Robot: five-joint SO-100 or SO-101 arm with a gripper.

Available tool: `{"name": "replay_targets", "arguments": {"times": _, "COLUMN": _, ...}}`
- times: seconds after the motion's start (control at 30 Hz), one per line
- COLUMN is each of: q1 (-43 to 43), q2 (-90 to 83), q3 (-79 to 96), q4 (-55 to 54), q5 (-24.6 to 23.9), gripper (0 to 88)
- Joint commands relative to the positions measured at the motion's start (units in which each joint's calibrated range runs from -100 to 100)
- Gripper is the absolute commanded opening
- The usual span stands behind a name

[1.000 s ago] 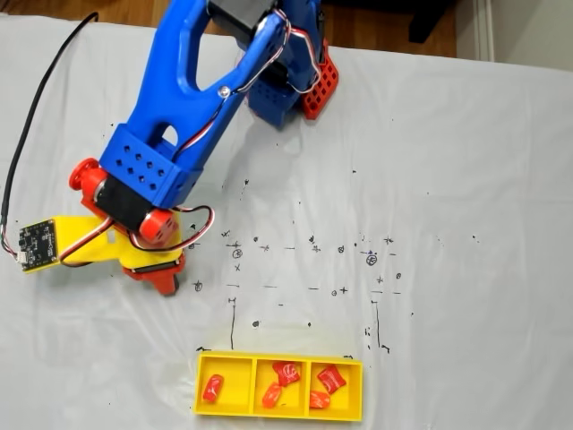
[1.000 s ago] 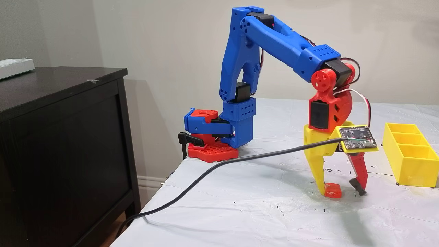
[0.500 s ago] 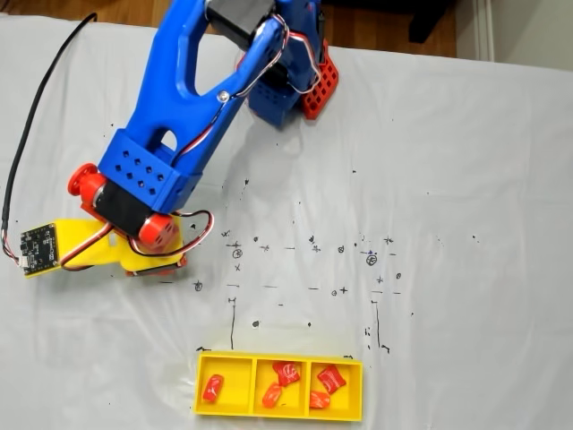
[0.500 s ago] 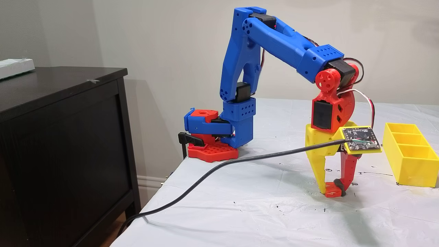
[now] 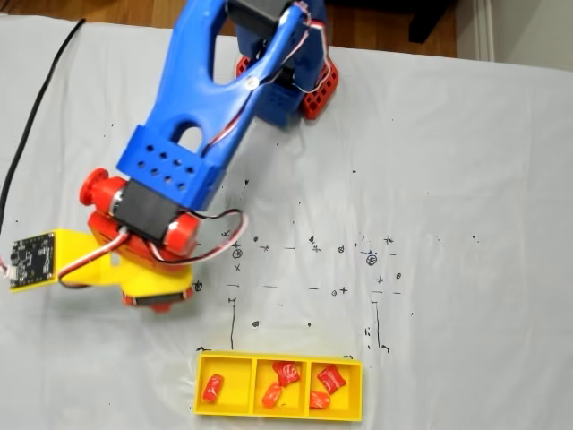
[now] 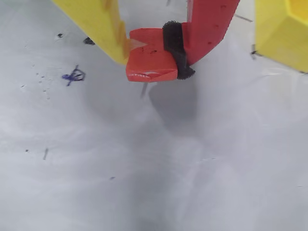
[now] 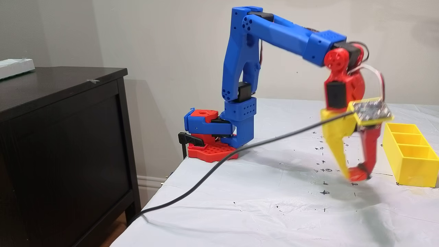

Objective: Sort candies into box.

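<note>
White tablecloth (image 5: 466,161); five candies (image 5: 286,373) already placed in box (image 5: 208,408), sixth candy (image 6: 149,61) clamped in gripper (image 6: 153,54), not yet dropped.

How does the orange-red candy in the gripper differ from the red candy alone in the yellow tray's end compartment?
The orange-red wrapped candy is clamped in the gripper, off the table; the lone red candy lies loose in the yellow three-compartment tray. The held one looks orange-red with white marks, the lone one shows white marks too. Both are small.

Blue arm (image 7: 274,32), red wrist (image 7: 343,89); pincer (image 6: 149,45) one yellow, one red finger, seemingly black-padded.
</note>
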Motion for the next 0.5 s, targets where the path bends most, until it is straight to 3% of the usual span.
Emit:
{"name": "replay_targets", "arguments": {"times": 0.0, "q1": -4.1, "q2": -5.9, "q3": -15.2, "q4": 3.6, "q5": -3.3, "gripper": 0.2}}
{"name": "replay_targets", "arguments": {"times": 0.17, "q1": -8.3, "q2": -2.5, "q3": -24.1, "q4": 6.5, "q5": -7.3, "gripper": 0.2}}
{"name": "replay_targets", "arguments": {"times": 0.47, "q1": -13.3, "q2": -3.1, "q3": -14.2, "q4": -3.6, "q5": -10.1, "gripper": 0.2}}
